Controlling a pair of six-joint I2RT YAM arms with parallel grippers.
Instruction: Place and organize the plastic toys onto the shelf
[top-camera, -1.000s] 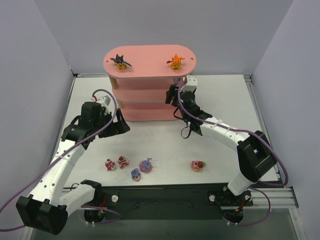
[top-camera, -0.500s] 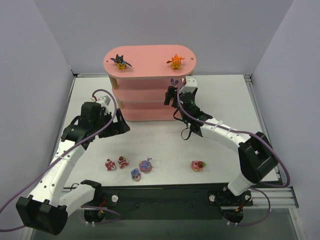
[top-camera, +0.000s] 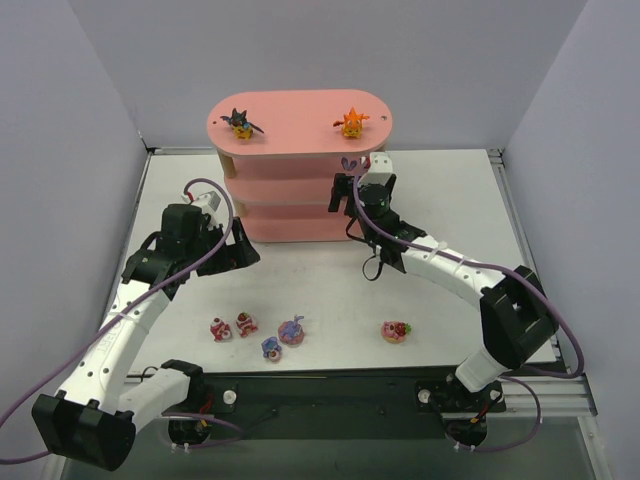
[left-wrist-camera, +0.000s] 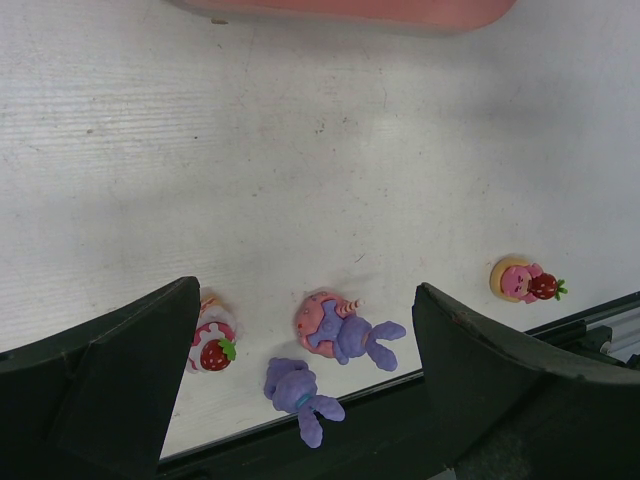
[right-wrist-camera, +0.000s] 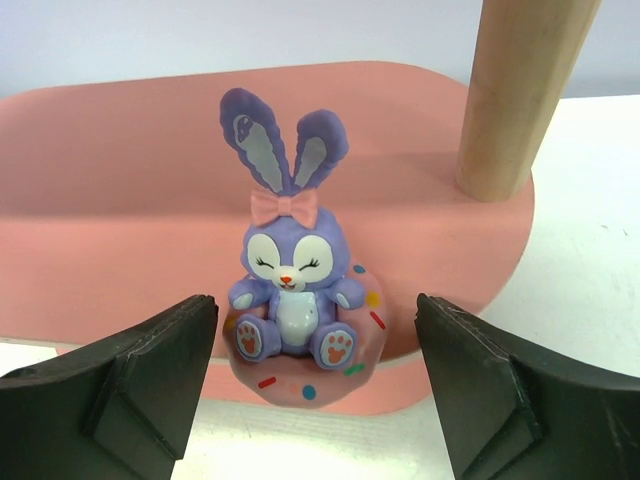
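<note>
**Bunny set on the shelf, push further in due**

We saw the purple bunny (right-wrist-camera: 292, 290) upright on its pink sprinkled base, on a shelf (right-wrist-camera: 120, 170) board below the top. A wooden post (right-wrist-camera: 520, 90) stood at its 1 o'clock. The right arm's jaws stood spread, clear of it. The left arm's jaws hung spread over the bench toys (left-wrist-camera: 345, 330). We judged a push further in was due.

Fingers (left-wrist-camera: 110, 380) spread wide over table (left-wrist-camera: 300, 160); two purple bunnies (left-wrist-camera: 345, 330) lying between; red-and-white toy (left-wrist-camera: 212, 345) partly hidden by one finger.
</note>
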